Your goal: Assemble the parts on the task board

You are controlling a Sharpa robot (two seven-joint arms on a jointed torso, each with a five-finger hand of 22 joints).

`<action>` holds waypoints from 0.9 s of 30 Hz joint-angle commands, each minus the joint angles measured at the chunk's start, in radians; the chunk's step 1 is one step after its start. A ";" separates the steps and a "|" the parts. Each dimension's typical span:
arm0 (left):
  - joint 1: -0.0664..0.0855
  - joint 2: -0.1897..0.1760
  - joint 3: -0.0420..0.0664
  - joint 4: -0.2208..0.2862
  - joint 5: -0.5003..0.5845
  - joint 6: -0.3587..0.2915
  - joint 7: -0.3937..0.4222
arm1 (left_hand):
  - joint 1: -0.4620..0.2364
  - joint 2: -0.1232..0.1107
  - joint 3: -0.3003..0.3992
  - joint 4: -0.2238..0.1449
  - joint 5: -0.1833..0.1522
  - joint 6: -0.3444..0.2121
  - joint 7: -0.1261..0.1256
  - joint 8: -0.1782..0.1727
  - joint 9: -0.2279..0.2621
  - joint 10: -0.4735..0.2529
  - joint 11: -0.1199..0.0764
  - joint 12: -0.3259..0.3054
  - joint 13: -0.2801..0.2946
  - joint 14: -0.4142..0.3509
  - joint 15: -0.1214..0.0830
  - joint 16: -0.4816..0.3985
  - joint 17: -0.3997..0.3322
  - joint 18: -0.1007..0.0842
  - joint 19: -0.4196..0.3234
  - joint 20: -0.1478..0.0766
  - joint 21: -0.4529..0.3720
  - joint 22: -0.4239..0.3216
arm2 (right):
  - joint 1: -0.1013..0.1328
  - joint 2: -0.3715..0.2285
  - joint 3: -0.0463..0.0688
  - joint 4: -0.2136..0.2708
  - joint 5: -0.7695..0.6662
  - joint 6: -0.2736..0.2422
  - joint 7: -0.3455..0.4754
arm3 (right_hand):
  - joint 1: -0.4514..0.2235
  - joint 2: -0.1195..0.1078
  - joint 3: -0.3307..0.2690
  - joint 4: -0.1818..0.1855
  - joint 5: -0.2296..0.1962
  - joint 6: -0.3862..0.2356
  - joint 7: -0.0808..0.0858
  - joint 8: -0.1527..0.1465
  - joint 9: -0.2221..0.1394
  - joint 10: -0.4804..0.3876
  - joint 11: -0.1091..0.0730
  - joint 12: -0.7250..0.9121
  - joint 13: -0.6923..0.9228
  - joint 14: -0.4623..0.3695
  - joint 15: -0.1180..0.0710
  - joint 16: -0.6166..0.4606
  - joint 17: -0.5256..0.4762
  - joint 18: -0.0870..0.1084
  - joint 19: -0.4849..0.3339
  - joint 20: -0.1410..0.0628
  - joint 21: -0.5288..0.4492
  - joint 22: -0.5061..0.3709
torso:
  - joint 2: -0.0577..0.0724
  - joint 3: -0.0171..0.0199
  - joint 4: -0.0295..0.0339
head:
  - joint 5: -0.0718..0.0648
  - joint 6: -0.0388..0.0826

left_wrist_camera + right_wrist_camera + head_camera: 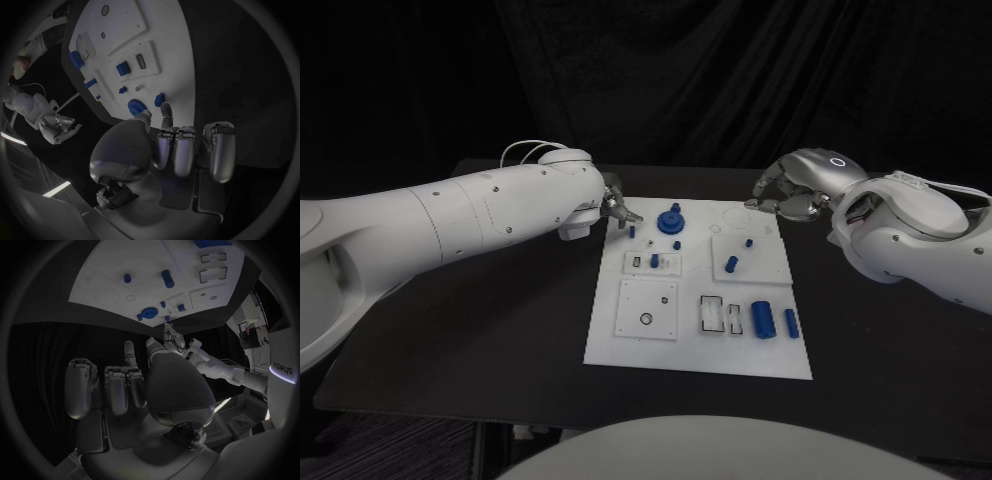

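On a black bench (488, 330), the white task board (697, 345) carries blue parts (762, 318); the left hand (610, 208) and right hand (783, 190) hover at its far corners, fingers curled on nothing.

Scene is lying dim overall; overhead light is brightening the task board (697, 330) against the black surroundings. Both wrist views are bending straight edges, darkening toward their rims.

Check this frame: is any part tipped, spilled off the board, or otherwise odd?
Nothing stands out. The blue parts all lie or stand on the white task board, none off it. The left hand and right hand hover at its far corners, holding nothing.
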 commanded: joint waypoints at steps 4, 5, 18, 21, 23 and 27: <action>-0.002 0.006 0.001 -0.004 0.000 0.009 -0.003 | 0.016 -0.002 -0.004 -0.005 0.007 -0.001 -0.002 0.002 0.011 0.106 0.005 -0.001 0.263 0.106 0.005 0.003 0.263 -0.004 0.013 0.003 0.001 0.187 | -0.001 0.002 0.001 0.000 -0.003 0.004 -0.012 | 0.005 0.003 0.000 -0.006 0.006 0.006 0.001 -0.004 -0.001 0.104 0.008 0.003 0.264 0.107 0.004 0.003 0.263 0.017 0.028 0.005 -0.004 0.209 | -0.001 0.0002 -0.0002 | 0.002 0.000; -0.002 0.007 0.001 -0.005 0.000 0.010 -0.003 | 0.018 -0.002 -0.004 -0.005 0.009 -0.002 -0.002 0.002 0.013 0.106 0.005 -0.001 0.263 0.106 0.005 0.003 0.263 -0.004 0.012 0.003 0.000 0.186 | -0.001 0.002 0.001 0.000 -0.003 0.004 -0.012 | 0.005 0.003 0.000 -0.006 0.006 0.006 0.001 -0.004 -0.001 0.104 0.008 0.003 0.264 0.107 0.004 0.003 0.263 0.017 0.028 0.005 -0.004 0.209 | -0.001 0.0001 0.0000 | 0.001 0.000; -0.012 0.013 0.001 -0.022 0.000 0.010 0.009 | 0.026 0.001 -0.012 0.001 0.011 -0.036 0.008 -0.023 0.022 0.106 0.012 -0.001 0.263 0.106 0.010 0.003 0.263 -0.003 0.008 0.007 -0.004 0.185 | -0.002 0.003 0.001 -0.001 -0.003 0.005 -0.013 | 0.005 0.001 -0.001 -0.005 0.007 0.006 0.001 -0.005 -0.001 0.104 0.009 0.003 0.264 0.107 0.005 0.003 0.263 0.017 0.028 0.005 -0.005 0.209 | -0.001 0.0002 -0.0008 | 0.000 0.000; -0.014 0.015 0.001 -0.023 0.000 0.010 0.011 | 0.026 0.001 -0.012 0.001 0.011 -0.036 0.008 -0.023 0.022 0.106 0.012 -0.001 0.263 0.106 0.010 0.003 0.263 -0.003 0.008 0.007 -0.004 0.185 | -0.002 0.004 0.001 -0.001 -0.003 0.005 -0.013 | 0.005 0.001 -0.001 -0.005 0.007 0.006 0.001 -0.005 -0.001 0.104 0.009 0.003 0.264 0.107 0.005 0.003 0.263 0.017 0.028 0.005 -0.005 0.209 | -0.001 0.0002 -0.0002 | 0.000 0.000; -0.015 0.016 0.001 -0.024 0.000 0.011 0.011 | 0.026 0.001 -0.012 0.001 0.011 -0.036 0.008 -0.023 0.022 0.106 0.012 -0.001 0.263 0.106 0.010 0.003 0.263 -0.003 0.008 0.007 -0.004 0.185 | -0.002 0.005 0.001 -0.001 -0.003 0.005 -0.012 | 0.005 0.001 -0.001 -0.005 0.007 0.006 0.001 -0.005 -0.001 0.104 0.009 0.003 0.264 0.107 0.005 0.003 0.263 0.017 0.028 0.005 -0.005 0.209 | -0.001 0.0004 0.0000 | 0.000 0.000; -0.017 0.017 0.001 -0.026 0.000 0.013 0.013 | 0.028 0.004 -0.011 0.000 0.014 -0.039 0.009 -0.027 0.022 0.106 0.013 -0.001 0.263 0.106 0.011 0.003 0.263 -0.002 0.006 0.008 -0.006 0.184 | -0.002 0.006 0.001 -0.002 -0.003 0.005 -0.012 | 0.005 0.001 -0.001 -0.005 0.007 0.006 0.001 -0.005 -0.001 0.104 0.009 0.003 0.264 0.107 0.005 0.003 0.263 0.017 0.028 0.005 -0.005 0.209 | -0.001 0.0002 -0.0005 | 0.000 0.000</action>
